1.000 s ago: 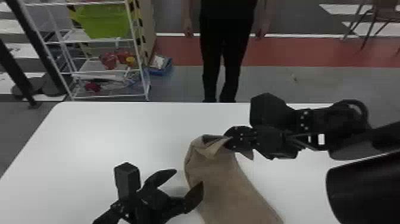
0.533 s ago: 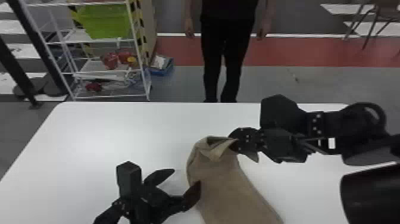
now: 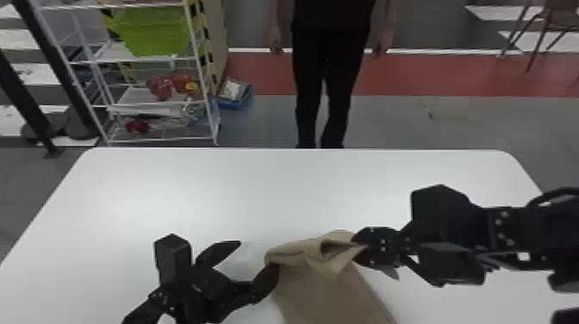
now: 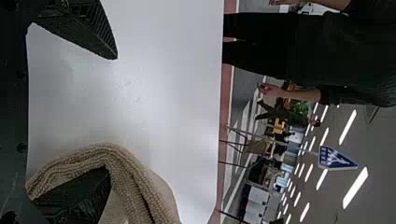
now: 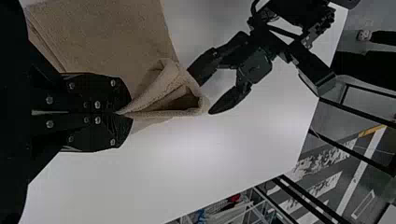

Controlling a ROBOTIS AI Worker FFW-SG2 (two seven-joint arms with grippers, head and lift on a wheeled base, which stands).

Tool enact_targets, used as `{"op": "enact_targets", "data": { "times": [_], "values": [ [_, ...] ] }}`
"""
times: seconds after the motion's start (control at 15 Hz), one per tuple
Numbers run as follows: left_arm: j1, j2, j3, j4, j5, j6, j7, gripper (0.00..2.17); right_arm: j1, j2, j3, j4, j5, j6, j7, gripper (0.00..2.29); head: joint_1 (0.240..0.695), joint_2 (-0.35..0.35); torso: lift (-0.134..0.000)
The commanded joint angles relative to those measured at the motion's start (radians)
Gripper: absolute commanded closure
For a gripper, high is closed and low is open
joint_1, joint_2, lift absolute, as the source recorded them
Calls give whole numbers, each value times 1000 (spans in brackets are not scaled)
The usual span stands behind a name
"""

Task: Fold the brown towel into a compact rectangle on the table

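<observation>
The towel (image 3: 331, 297) lies on the white table (image 3: 215, 194), between the two arms, with its near part carried down to the bottom edge of the head view. Its far end is turned over into a loose, rumpled fold, with a hollow left open beside the pinched corner.

That corner is held by the right gripper (image 3: 359, 248), which is brought in from the right side of the head view. Its jaws are closed together on the cloth, and in the right wrist view a narrow point of towel is seen caught at their tips, with creases spread from it towards the left gripper (image 3: 258, 257).

The left gripper is placed on the left side of the towel, low over the table. Its jaws are spread well apart. One finger (image 4: 77, 198) is covered partly by the towel, which is curved around it in the left wrist view; the other (image 4: 86, 30) is held off the cloth.

Beyond the table, to the left, a white rack (image 3: 163, 140) is seen, with a green bin (image 3: 150, 32) set on an upper shelf and red items (image 3: 161, 87) kept lower down. A blue box (image 3: 235, 103) is placed on the floor beside it.
</observation>
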Motion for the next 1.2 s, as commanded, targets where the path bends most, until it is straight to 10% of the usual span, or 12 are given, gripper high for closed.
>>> {"op": "enact_targets", "data": {
  "times": [0.0,1.13],
  "values": [
    [12,-3,6,-7,6,-8,-13,63,43,-16,-4,-17,5,13,7,1571,695,6,-123],
    [42,-3,-3,9,0,-100,-16,66,101,-56,114,58,120,7,7,1571,695,-12,-123]
  ]
}}
